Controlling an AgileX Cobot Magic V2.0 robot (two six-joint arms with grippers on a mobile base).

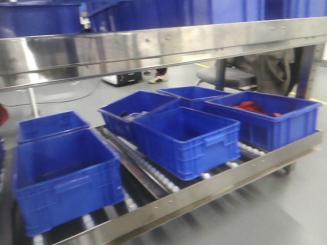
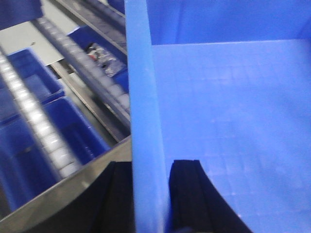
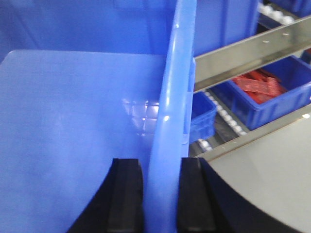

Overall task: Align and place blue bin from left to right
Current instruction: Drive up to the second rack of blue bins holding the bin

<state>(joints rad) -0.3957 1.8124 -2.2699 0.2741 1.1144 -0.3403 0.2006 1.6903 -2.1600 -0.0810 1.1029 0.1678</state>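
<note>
blue bin (image 2: pixel 223 121) walls between left fingers (image 2: pixel 192 194), right fingers (image 3: pixel 126 194)

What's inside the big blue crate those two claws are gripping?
Nothing visible: both wrist cameras show the blue bin with a bare floor. The left gripper and right gripper each clamp a side wall, and the floor beyond each frame is unseen.

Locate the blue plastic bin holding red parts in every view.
Front view: blue plastic bin holding red parts, far right of the picture.
Left wrist: not in it.
Right wrist: right side, below the steel rail.
Shared landmark: white roller track.
</note>
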